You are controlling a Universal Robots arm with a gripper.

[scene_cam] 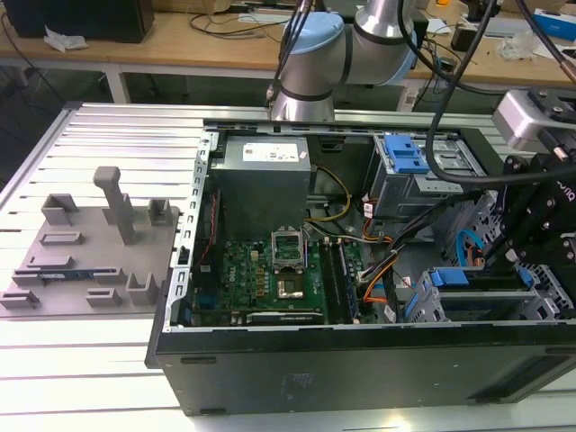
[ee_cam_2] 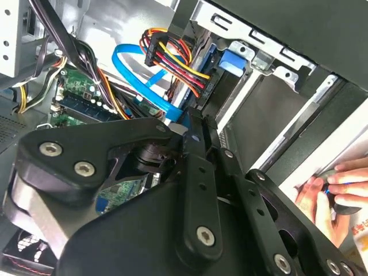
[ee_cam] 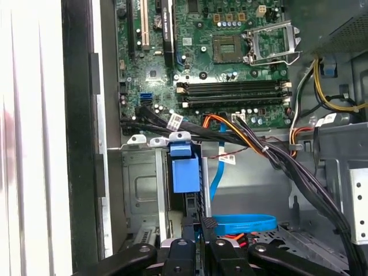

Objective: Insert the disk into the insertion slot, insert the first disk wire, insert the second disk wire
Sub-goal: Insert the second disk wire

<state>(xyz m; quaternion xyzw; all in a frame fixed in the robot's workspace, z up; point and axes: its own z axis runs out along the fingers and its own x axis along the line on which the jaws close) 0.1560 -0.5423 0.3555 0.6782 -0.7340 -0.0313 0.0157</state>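
Note:
The disk point(ee_cam: 184, 168), framed in its bright blue carrier, sits edge-on inside the insertion slot point(ee_cam: 141, 192), a grey sheet-metal cage; the exterior view has that disk point(scene_cam: 450, 277) at the case's near right corner. A plug with red, yellow and black wires point(ee_cam_2: 175, 64) sits against the disk's end. My gripper point(ee_cam: 198, 227) is right at that end with its fingers close together, shut on the plug of a blue flat wire point(ee_cam: 244, 221). In the second wrist view this blue wire point(ee_cam_2: 131, 68) loops down to the gripper point(ee_cam_2: 188, 125).
The open computer case point(scene_cam: 360, 360) lies on a slatted metal table, with motherboard point(scene_cam: 270, 279) and power supply point(scene_cam: 261, 175) inside. A taller blue-latched cage point(scene_cam: 409, 162) stands at the back. Black cable bundles point(ee_cam: 287, 167) cross near the disk. A person's hand point(ee_cam_2: 330, 192) rests outside the case.

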